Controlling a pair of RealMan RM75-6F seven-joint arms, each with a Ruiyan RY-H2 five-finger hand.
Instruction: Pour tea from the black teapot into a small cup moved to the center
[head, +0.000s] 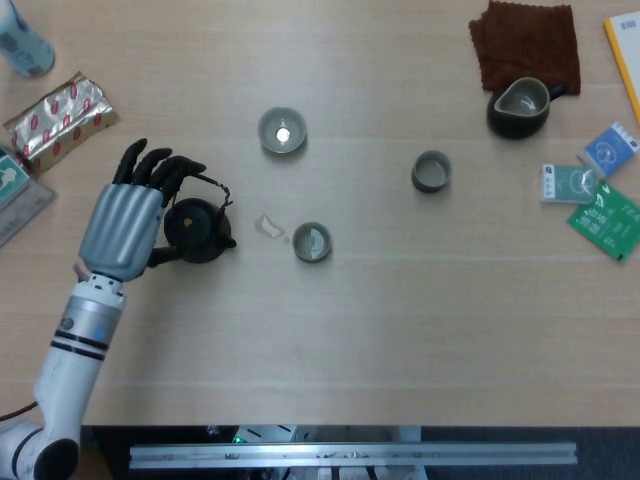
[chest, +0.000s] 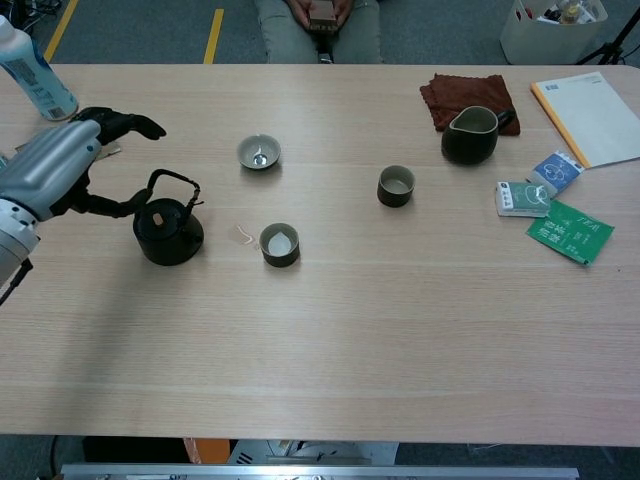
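Wooden table (chest: 400, 330); left hand (chest: 55, 170) spread, empty, beside black teapot (chest: 168, 232); likely heavy, rigid; grip its arched handle (chest: 172, 182).

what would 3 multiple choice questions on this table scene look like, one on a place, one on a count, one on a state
1. Where does the black teapot stand?
A. on the brown cloth
B. at the left part of the table, left of the nearest small cup
C. beside the notebook

2. How many small open cups or bowls, apart from the dark pitcher, stand on the table?
A. one
B. three
C. five

3. What is the left robot hand doing?
A. lifting the teapot
B. open beside the teapot, holding nothing
C. holding a cup

Answers:
1 B: the chest view shows it left of the small cup.
2 B: the nearest cup, the shallow cup and the middle cup.
3 B: its fingers are spread and the teapot rests on the table.
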